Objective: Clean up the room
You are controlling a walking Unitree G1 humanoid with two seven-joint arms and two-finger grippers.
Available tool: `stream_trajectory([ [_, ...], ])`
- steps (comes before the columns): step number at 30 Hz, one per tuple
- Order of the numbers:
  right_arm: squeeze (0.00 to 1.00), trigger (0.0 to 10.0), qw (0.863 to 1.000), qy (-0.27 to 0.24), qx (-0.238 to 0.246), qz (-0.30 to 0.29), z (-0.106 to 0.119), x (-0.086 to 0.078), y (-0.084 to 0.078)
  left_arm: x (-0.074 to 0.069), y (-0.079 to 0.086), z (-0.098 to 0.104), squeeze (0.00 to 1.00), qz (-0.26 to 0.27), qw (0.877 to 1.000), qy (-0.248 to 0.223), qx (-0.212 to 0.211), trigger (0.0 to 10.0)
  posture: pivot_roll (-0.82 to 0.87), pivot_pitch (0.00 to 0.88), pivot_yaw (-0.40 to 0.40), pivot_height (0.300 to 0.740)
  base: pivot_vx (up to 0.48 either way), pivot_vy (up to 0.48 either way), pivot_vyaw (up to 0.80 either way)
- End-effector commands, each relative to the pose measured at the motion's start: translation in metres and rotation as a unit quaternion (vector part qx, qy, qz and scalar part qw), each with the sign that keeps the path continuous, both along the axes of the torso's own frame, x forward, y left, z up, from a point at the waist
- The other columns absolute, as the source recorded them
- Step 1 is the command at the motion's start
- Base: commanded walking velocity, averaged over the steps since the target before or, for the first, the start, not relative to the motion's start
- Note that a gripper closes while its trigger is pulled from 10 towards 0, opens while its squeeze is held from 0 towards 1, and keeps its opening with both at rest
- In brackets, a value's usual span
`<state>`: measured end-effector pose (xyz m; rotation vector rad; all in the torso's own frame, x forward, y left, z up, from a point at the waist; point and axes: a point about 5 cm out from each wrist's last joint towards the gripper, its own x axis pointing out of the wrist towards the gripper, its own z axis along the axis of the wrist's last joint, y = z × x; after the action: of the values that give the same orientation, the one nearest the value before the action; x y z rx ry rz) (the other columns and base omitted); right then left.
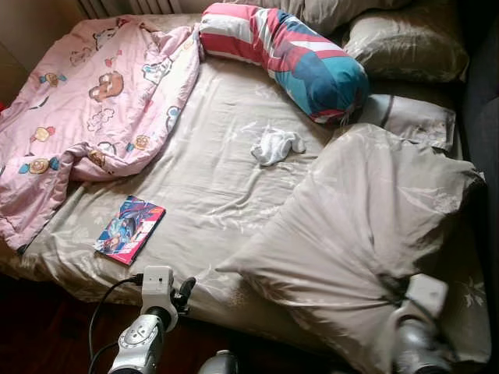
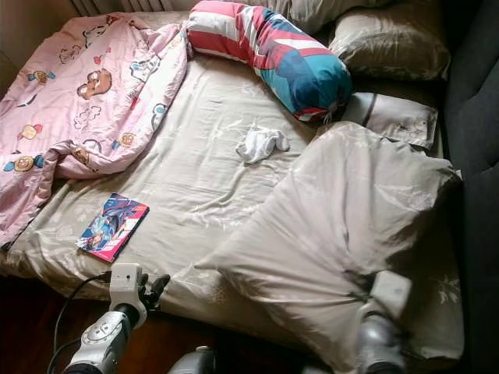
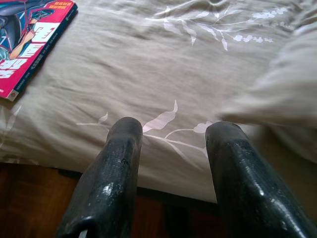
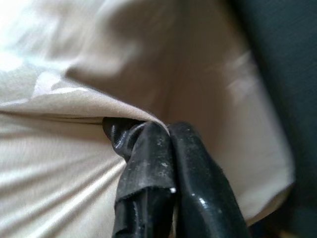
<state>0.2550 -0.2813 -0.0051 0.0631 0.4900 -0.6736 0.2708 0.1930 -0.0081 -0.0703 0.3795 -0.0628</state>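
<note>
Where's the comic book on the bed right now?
The comic book lies flat on the beige sheet near the bed's front edge on the robot's left, just below the pink blanket and ahead of the left gripper.

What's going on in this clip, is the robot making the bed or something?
The robot stands at the foot of an unmade bed. Its right tool is shut on a fold of the beige pillow, which is bunched up on the robot's right side of the mattress. The left tool is open near the bed edge, holding nothing. A comic book, a crumpled white cloth, a pink cartoon blanket and a striped bolster pillow lie on the sheet.
</note>
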Motion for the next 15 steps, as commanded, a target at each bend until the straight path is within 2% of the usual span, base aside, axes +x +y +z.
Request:
stream_trajectory([
  [1, 0.00, 0.0, 0.997, -0.020, -0.028, -0.069, 0.011, -0.008, -0.027, -0.009, 0.004, -0.010, 0.00, 0.016, 1.000, 0.026, -0.007, 10.0, -0.05, 0.209, 0.106, 0.740, 0.000, 0.000, 0.00],
  [2, 0.00, 0.0, 0.995, -0.028, -0.043, -0.082, 0.017, -0.008, -0.035, -0.009, 0.003, -0.010, 0.00, 0.017, 0.999, 0.026, -0.008, 10.0, -0.06, 0.207, 0.102, 0.740, 0.000, 0.000, 0.00],
  [3, 0.00, 0.0, 0.991, -0.040, -0.073, -0.108, 0.029, -0.009, -0.051, -0.009, 0.003, -0.010, 0.00, 0.019, 0.999, 0.026, -0.009, 10.0, -0.07, 0.206, 0.099, 0.740, 0.000, 0.000, 0.00],
  [4, 0.00, 0.0, 0.988, -0.045, -0.084, -0.119, 0.033, -0.010, -0.058, -0.009, 0.003, -0.010, 0.00, 0.019, 0.999, 0.026, -0.009, 10.0, -0.07, 0.204, 0.097, 0.740, 0.000, 0.000, 0.00],
  [7, 0.00, 0.0, 0.983, -0.052, -0.106, -0.140, 0.043, -0.013, -0.071, -0.009, 0.003, -0.010, 0.00, 0.021, 0.999, 0.028, -0.010, 10.0, -0.08, 0.203, 0.094, 0.740, 0.000, 0.000, 0.00],
  [9, 0.00, 0.0, 0.975, -0.060, -0.142, -0.161, 0.054, -0.017, -0.084, -0.010, 0.003, -0.011, 0.00, 0.021, 0.999, 0.029, -0.010, 10.0, -0.09, 0.201, 0.090, 0.740, 0.000, 0.000, 0.00],
  [15, 0.00, 0.0, 0.953, -0.072, -0.200, -0.214, 0.069, -0.030, -0.102, -0.011, 0.002, -0.013, 0.00, 0.021, 0.999, 0.033, -0.011, 10.0, -0.10, 0.200, 0.086, 0.740, 0.000, 0.000, 0.00],
])
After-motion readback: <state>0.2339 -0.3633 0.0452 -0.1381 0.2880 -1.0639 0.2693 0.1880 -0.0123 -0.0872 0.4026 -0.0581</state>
